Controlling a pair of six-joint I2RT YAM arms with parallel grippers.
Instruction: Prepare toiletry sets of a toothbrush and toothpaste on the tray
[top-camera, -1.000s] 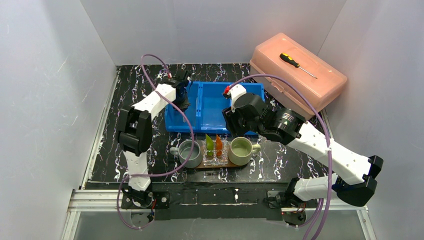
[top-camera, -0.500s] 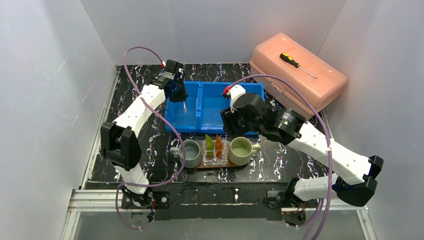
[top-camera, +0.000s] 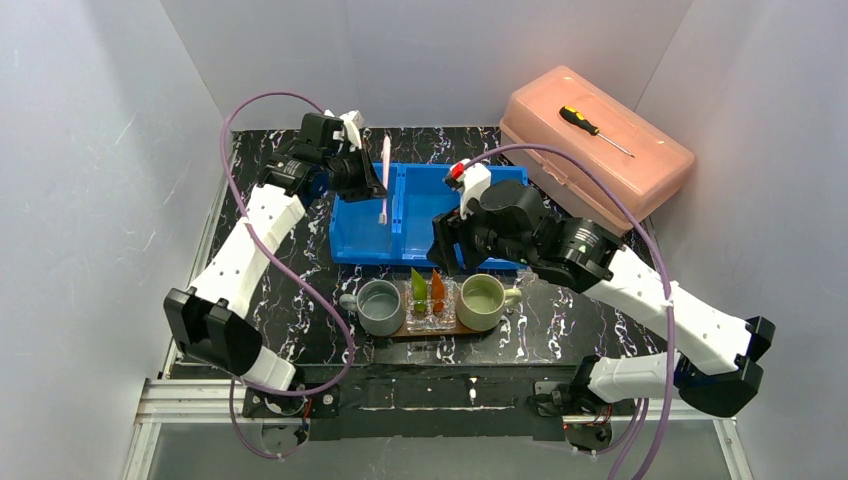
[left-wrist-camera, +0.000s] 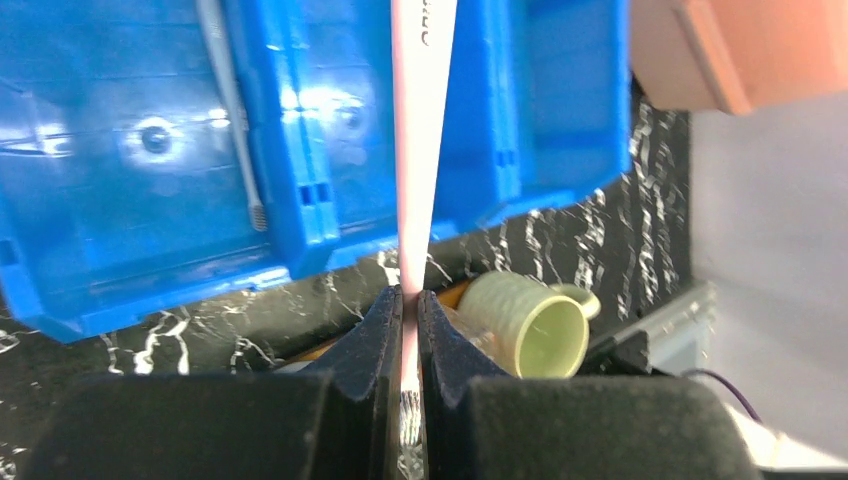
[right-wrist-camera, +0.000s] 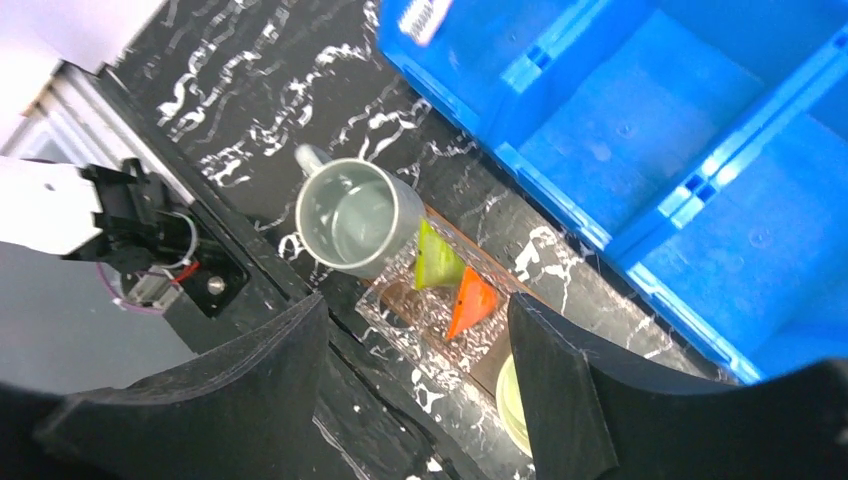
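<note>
Table: black marbled top (top-camera: 560, 330), white walls around.
Left gripper (left-wrist-camera: 410, 305): pinches the pink toothbrush (top-camera: 385, 178) above the blue bin (top-camera: 440, 200), far left.
Right gripper (right-wrist-camera: 415, 305): spread, holding nothing, over the tray (top-camera: 440, 333).
Risk: the brush is held by one end only, so it may slip or strike the right arm.
Count: grey mug (top-camera: 380, 305) and pale green mug (top-camera: 481, 300); green tube (top-camera: 419, 285) and orange tube (top-camera: 438, 290); a second toothbrush (left-wrist-camera: 230, 100) lies in the bin.

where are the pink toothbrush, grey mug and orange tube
pink toothbrush (top-camera: 385, 180), top view, mid handle
grey mug (top-camera: 384, 326), top view, front wall
orange tube (right-wrist-camera: 470, 300), right wrist view, its middle
</note>
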